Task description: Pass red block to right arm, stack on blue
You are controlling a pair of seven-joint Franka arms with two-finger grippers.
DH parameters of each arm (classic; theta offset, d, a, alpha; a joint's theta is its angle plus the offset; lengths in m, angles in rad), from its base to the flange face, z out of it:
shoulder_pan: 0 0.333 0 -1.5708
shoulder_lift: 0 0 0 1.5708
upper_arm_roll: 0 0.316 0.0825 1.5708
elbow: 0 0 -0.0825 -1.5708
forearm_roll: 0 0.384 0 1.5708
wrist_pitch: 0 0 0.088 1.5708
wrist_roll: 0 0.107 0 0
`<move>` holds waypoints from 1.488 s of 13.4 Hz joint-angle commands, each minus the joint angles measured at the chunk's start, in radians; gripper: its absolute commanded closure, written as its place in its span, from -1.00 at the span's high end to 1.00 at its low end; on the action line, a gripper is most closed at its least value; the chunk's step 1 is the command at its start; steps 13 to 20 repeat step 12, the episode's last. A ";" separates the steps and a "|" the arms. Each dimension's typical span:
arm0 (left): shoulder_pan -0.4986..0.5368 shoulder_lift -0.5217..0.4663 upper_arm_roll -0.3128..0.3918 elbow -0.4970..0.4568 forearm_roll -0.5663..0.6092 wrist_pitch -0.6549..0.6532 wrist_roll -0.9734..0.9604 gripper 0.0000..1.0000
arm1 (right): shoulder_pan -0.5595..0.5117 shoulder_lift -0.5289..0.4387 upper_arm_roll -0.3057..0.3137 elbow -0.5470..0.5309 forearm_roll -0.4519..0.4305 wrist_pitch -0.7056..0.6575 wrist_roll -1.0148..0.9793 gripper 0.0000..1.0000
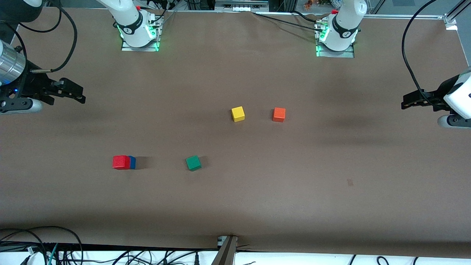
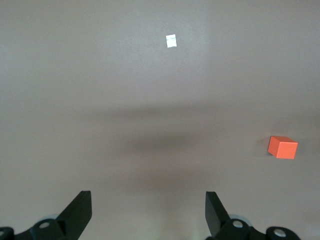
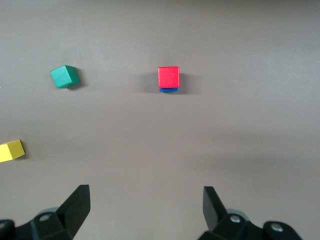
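Both pincers stand wide open and hold nothing: the right pincer (image 1: pixel 75 96) hangs over the table (image 1: pixel 235 198) at the right arm's end, the left pincer (image 1: pixel 408 103) over the left arm's end, and each arm waits well apart from the cubes. From the right wrist view, the right pincer's two black fingertips (image 3: pixel 80 202) are spread with bare table between them; the left wrist view gives the same for the left pincer's fingertips (image 2: pixel 82 205). Red block (image 1: pixel 121 162) sits on top of the blue cube (image 1: pixel 133 162), whose edge shows beside it in the front view and just under it in the right wrist view, toward the right arm's end of the table. Green cube (image 1: pixel 193 162) lies on the table near the stack, about as near to the front camera, turned slightly askew. Yellow cube (image 1: pixel 238 114) and orange cube (image 1: pixel 279 115) rest farther from the front camera, near each other but apart, the orange one toward the left arm's end. Small white mark (image 2: pixel 171 40) shows on the table in the left wrist view.
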 commanded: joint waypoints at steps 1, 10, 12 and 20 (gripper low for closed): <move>0.003 0.013 -0.002 0.029 0.008 -0.009 -0.007 1.00 | 0.001 -0.005 0.013 -0.010 -0.022 -0.017 0.004 1.00; 0.001 0.013 -0.002 0.029 0.008 -0.009 -0.009 1.00 | 0.001 -0.007 0.011 -0.006 -0.025 -0.096 -0.004 1.00; 0.001 0.013 -0.002 0.029 0.008 -0.009 -0.009 1.00 | 0.001 -0.007 0.011 -0.006 -0.027 -0.096 -0.004 1.00; 0.001 0.013 -0.002 0.029 0.008 -0.009 -0.009 1.00 | 0.001 -0.007 0.011 -0.006 -0.027 -0.096 -0.004 1.00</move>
